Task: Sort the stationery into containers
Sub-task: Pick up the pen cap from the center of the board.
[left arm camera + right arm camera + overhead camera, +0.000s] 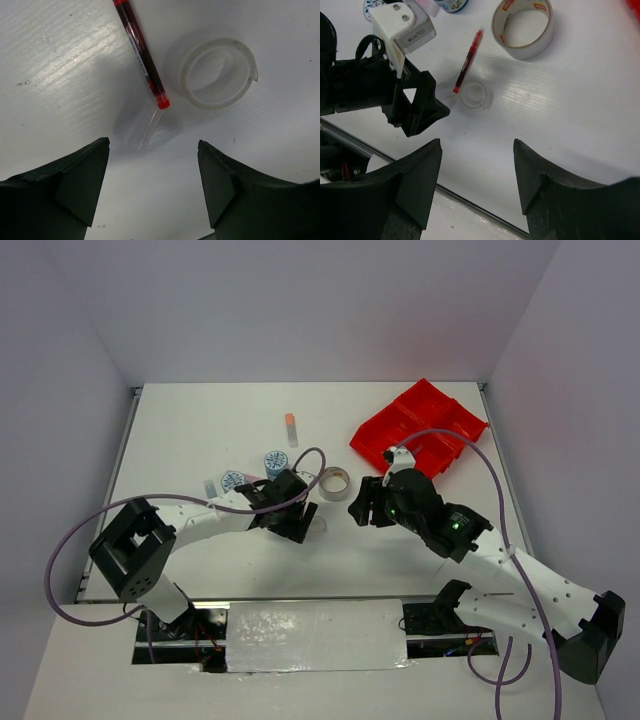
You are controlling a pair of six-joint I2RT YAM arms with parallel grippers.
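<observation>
Stationery is what I have to move, and the biggest piece of the job is where it goes: the red tray sits at the far right of the table, well apart from the items and on my right arm's side.

Next in size, the silvery tape roll lies flat near the middle, just beyond my right gripper. That gripper's fingers are spread and empty. Two patterned tubs stand to the left of the roll, beyond my left wrist.

The red pen is what my next move turns on. My left gripper hovers low over it with the fingers apart and nothing between them. In the left wrist view the pen runs away from me, leaning up and to the left. Its red near end almost reaches the gap, a little right of centre. That long axis crosses my closing line at a steep angle, so I judge a small shift forward and left would let me pinch the barrel.

Smallest, the clear tape ring lies flat just right of the pen's near end, close beside it. My left arm is nearer both, and my right is nearer the tray.
</observation>
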